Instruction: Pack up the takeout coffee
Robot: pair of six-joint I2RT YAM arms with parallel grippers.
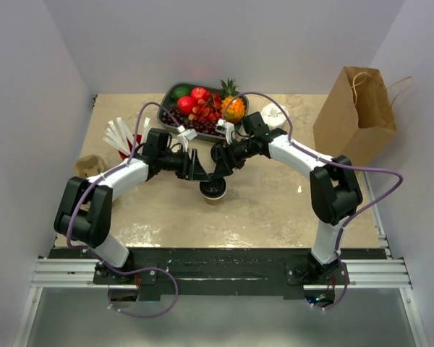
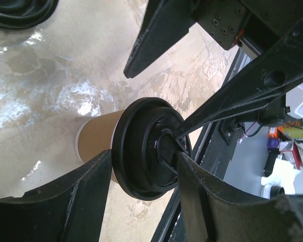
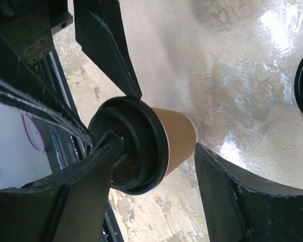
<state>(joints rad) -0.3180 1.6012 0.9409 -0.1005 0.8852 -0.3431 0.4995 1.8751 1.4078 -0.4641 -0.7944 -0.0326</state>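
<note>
The takeout coffee (image 1: 213, 192), a brown paper cup with a black lid, stands on the table between both arms. My left gripper (image 1: 197, 172) is open just above it. In the left wrist view the lid (image 2: 141, 151) sits between the left gripper's (image 2: 144, 169) spread fingers (image 2: 70, 201). My right gripper (image 1: 223, 170) is open too. In the right wrist view the right gripper (image 3: 156, 151) straddles the cup (image 3: 177, 133), and one of its fingertips (image 3: 103, 151) rests on the middle of the lid. Neither gripper grips the cup.
An open brown paper bag (image 1: 354, 116) stands at the back right. A tray of fruit (image 1: 172, 90) is at the back centre, with a white object (image 1: 273, 114) beside it. A red cup with white straws (image 1: 130, 141) and a lidless brown cup (image 1: 89, 166) stand at the left.
</note>
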